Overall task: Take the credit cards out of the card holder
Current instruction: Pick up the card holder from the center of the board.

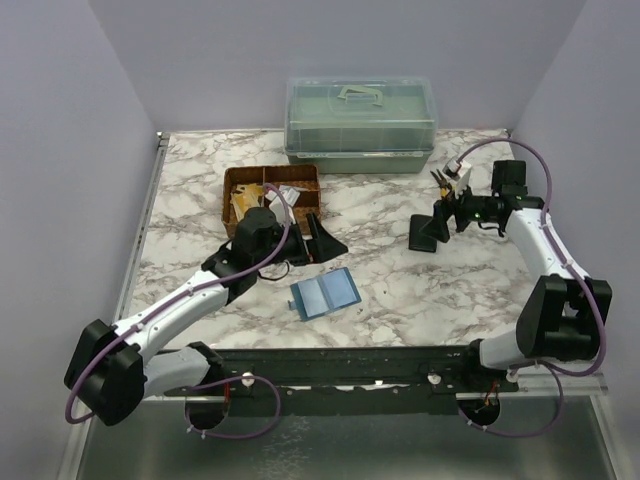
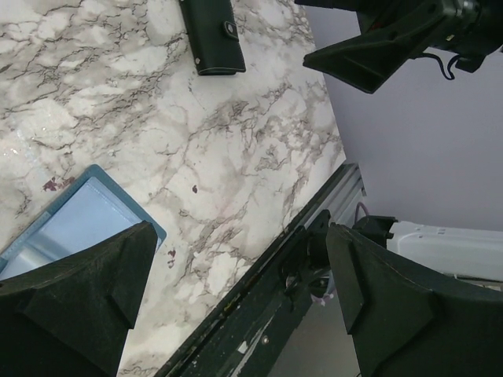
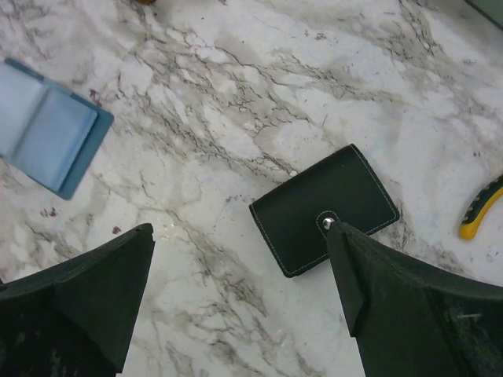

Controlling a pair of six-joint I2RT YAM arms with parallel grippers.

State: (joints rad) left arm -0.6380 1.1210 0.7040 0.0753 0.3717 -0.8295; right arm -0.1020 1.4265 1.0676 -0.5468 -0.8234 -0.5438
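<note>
Card holder (image 3: 324, 208) lies shut right under the right gripper (image 3: 240, 232), jaws wide and empty; left gripper (image 2: 241, 232) same, well off from it. I'd pin an edge, then pop the snap (image 3: 324, 222).

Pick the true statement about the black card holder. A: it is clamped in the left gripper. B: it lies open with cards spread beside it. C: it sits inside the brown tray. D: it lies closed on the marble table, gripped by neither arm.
D: the card holder lies folded shut on the table, snap side up; the right gripper over it and the left gripper both stand open and empty.
</note>
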